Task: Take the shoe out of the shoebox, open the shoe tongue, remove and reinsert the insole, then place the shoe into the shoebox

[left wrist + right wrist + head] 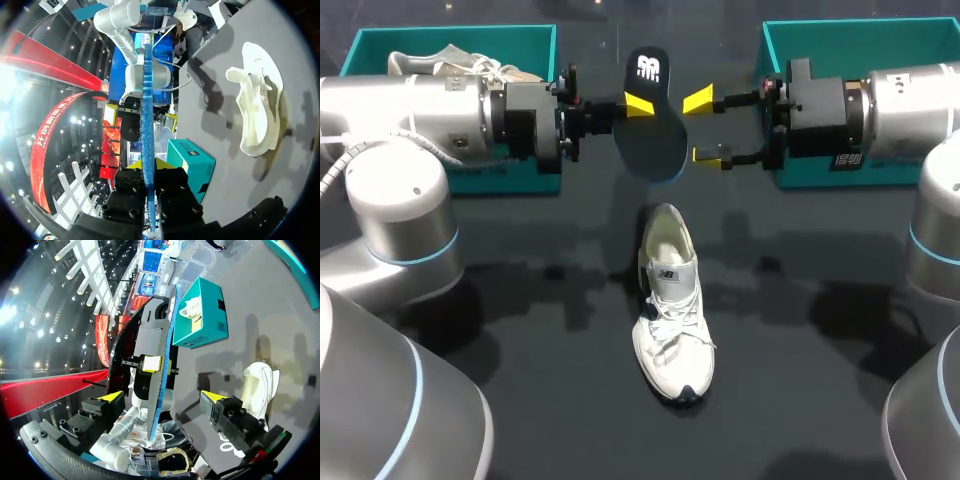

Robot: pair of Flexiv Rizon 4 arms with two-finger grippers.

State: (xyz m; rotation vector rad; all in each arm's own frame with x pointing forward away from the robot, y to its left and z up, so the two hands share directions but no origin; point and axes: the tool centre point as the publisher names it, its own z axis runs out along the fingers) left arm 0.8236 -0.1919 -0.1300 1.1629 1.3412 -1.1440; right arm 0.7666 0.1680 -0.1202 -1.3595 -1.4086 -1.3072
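A dark, glossy table (800, 385) lies underneath.

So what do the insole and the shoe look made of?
Insole: probably thin foam, with a matte dark face and a white print. Seen edge-on it is blue and grainy, perhaps fabric-covered. Shoe: soft off-white textile upper, matte, with woven laces. The dark toe tip looks like rubber, though that is unclear.

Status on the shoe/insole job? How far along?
Done: the shoe is out on the table and the insole is out of it.
In hand: the left gripper is shut on the insole, with the right gripper open beside it.
Left: reinsert the insole and put the shoe into a shoebox.
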